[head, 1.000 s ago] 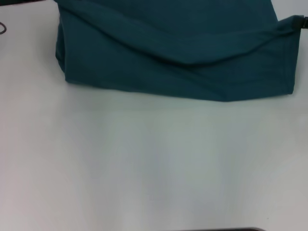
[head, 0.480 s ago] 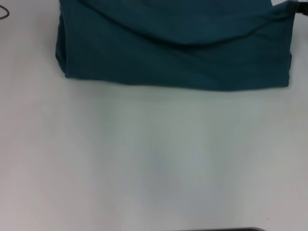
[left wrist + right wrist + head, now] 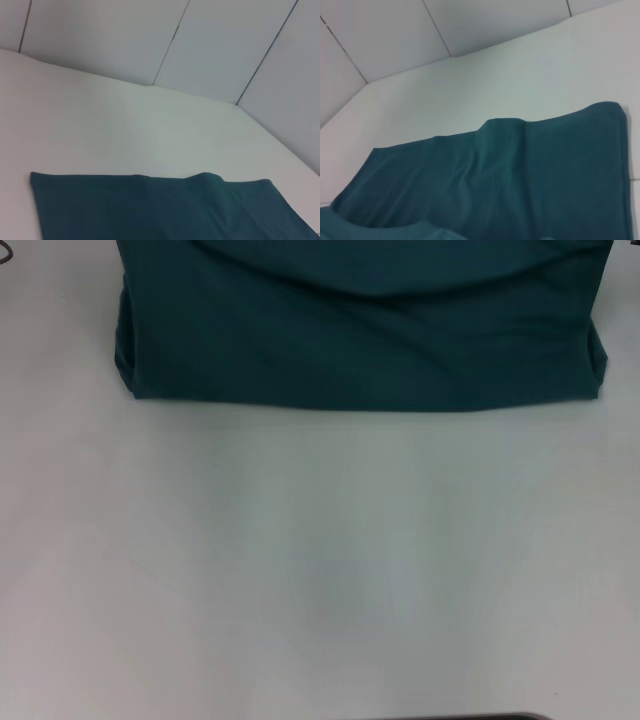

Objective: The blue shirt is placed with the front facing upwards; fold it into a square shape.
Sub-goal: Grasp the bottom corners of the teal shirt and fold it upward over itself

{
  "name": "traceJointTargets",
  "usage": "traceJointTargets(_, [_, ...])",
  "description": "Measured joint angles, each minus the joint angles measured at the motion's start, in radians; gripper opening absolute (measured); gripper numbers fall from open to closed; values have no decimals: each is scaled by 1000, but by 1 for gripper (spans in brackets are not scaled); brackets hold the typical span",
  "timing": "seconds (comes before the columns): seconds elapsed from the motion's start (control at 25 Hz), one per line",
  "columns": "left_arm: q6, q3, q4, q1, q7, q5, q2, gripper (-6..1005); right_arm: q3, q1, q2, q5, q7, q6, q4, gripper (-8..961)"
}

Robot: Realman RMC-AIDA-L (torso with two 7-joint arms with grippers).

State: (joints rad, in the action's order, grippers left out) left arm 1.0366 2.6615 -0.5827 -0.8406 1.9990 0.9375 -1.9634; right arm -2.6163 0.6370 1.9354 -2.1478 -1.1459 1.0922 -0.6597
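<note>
Teal-blue folded shirt [image 3: 360,330] lies on the white table [image 3: 320,570]; neither arm's fingers show.

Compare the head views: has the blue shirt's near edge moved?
Yes. The blue shirt has drawn away from the robot: its near right corner sits farther up the white table, the edge now level.

Shirt [image 3: 360,330] cut off by the top edge of the head view, far part out of frame; lettering and collar not visible in any view; wrist views cut it at their lower edges; neither gripper in frame; a dark item [image 3: 5,252] at the upper left corner too cropped to identify.
</note>
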Motion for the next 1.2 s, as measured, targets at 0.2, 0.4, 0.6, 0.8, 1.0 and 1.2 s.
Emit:
traceJointTargets(0.2, [-29,0,8,-11,-4,0,-2,5,15,14,-1,0,-7,-25,1,74])
traceJointTargets(0.4, [-43,0,21,-27,-9,1,-4,4,30,24,-1,0,-8,-40,0,75])
traceJointTargets(0.6, [-49,0,22,-31,-9,4,-6,4,31,28,-1,0,-10,-58,-1,76])
traceJointTargets(0.8, [-62,0,22,-23,-20,17,-24,4,32,28,3,0,-35,-89,16,77])
traceJointTargets(1.0, [-83,0,26,-10,-24,22,-38,3,31,29,9,0,-69,-120,45,78])
traceJointTargets(1.2, [-94,0,46,0,-53,53,-42,3,30,31,16,1,-94,-150,66,79])
